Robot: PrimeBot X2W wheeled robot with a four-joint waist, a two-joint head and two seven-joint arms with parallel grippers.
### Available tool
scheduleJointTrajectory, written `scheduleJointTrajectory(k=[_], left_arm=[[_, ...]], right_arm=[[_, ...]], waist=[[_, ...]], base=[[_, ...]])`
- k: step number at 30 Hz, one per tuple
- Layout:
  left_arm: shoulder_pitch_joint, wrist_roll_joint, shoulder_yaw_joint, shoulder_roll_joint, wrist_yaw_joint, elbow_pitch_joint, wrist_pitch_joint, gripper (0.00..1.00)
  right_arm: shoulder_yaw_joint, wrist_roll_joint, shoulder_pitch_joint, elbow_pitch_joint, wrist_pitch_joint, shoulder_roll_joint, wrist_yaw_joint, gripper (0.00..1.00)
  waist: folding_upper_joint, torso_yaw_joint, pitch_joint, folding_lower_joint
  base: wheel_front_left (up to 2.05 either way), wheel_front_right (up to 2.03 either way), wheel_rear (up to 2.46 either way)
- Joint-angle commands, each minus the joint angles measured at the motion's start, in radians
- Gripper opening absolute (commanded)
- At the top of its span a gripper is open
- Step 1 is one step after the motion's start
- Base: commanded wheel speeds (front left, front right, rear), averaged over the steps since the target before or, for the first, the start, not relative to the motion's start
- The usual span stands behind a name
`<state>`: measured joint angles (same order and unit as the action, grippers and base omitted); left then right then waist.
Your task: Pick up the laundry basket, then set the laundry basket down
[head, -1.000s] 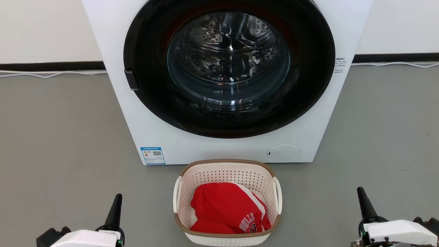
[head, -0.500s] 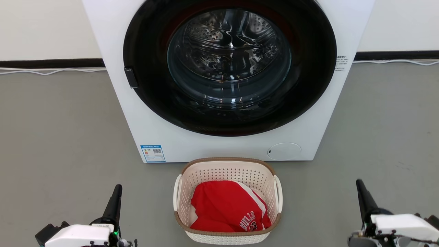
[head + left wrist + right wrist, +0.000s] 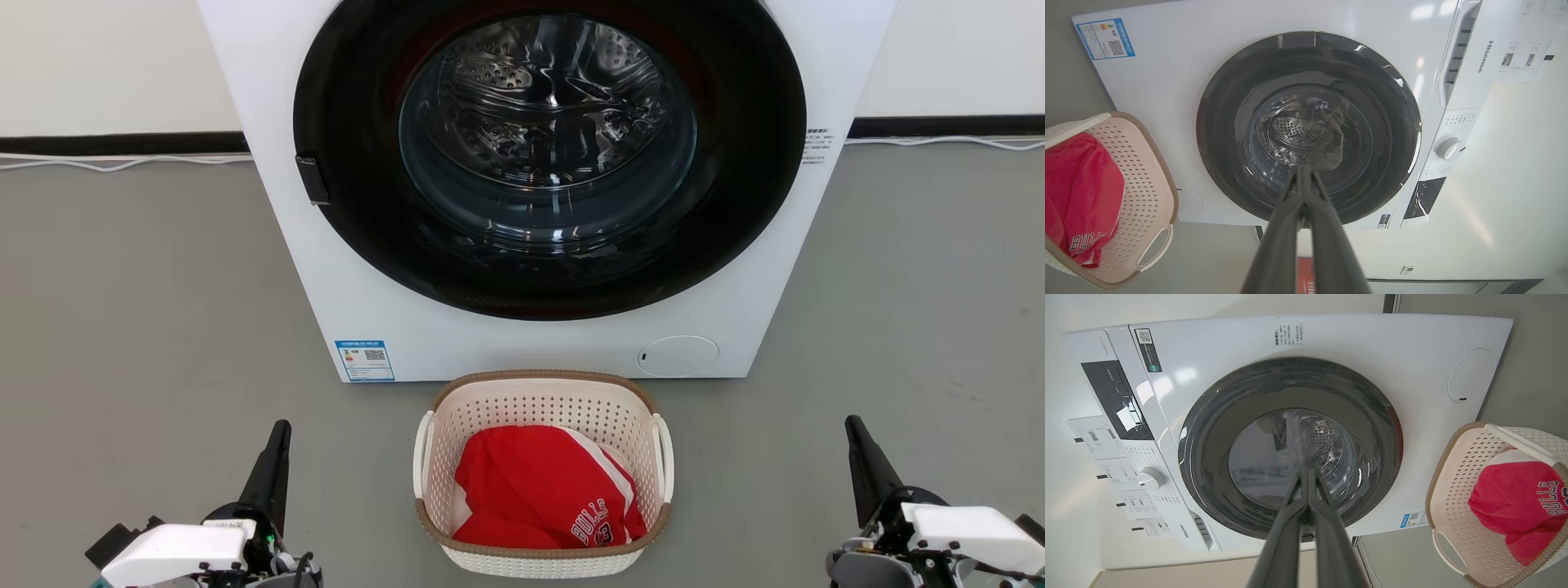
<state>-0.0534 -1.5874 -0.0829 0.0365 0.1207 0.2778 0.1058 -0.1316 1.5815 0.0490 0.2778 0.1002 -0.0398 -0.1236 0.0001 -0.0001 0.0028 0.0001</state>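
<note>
The cream-white perforated laundry basket with a brown rim stands on the grey floor just in front of the washer, a red jersey lying inside it. It also sits at the left edge of the left wrist view and at the right edge of the right wrist view. My left gripper is at the lower left, well clear of the basket's left handle, fingers shut and empty. My right gripper is at the lower right, far from the right handle, also shut on nothing.
A white front-loading washer with a closed round dark door rises directly behind the basket. A dark baseboard and a white cable run along the wall. Open grey floor lies on both sides of the basket.
The whole head view has shifted slightly, so the camera moved. Both grippers stand a little higher in the picture than before, still shut. The basket stays on the floor.
</note>
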Motion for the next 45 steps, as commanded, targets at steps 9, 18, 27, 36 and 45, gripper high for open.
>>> scheduleJointTrajectory(k=[9, 18, 27, 36, 45], left_arm=[[-0.055, -0.021, -0.031, 0.014, 0.01, -0.032, 0.008, 0.0], [-0.055, -0.021, -0.031, 0.014, 0.01, -0.032, 0.008, 0.0], [-0.055, -0.021, -0.031, 0.014, 0.01, -0.032, 0.007, 0.0], [-0.055, -0.021, -0.031, 0.014, 0.01, -0.032, 0.007, 0.0], [-0.055, -0.021, -0.031, 0.014, 0.01, -0.032, 0.007, 0.0]], right_arm=[[0.018, 0.028, 0.059, -0.033, 0.013, -0.01, -0.007, 0.0], [0.018, 0.028, 0.059, -0.033, 0.013, -0.01, -0.007, 0.0], [0.018, 0.028, 0.059, -0.033, 0.013, -0.01, -0.007, 0.0], [0.018, 0.028, 0.059, -0.033, 0.013, -0.01, -0.007, 0.0], [0.018, 0.028, 0.059, -0.033, 0.013, -0.01, -0.007, 0.0]], waist=[[-0.0001, 0.0, 0.0, 0.0], [-0.0001, 0.0, 0.0, 0.0], [-0.0001, 0.0, 0.0, 0.0], [-0.0001, 0.0, 0.0, 0.0], [-0.0001, 0.0, 0.0, 0.0]], base=[[0.0, 0.0, 0.0], [0.0, 0.0, 0.0], [0.0, 0.0, 0.0], [0.0, 0.0, 0.0], [0.0, 0.0, 0.0]])
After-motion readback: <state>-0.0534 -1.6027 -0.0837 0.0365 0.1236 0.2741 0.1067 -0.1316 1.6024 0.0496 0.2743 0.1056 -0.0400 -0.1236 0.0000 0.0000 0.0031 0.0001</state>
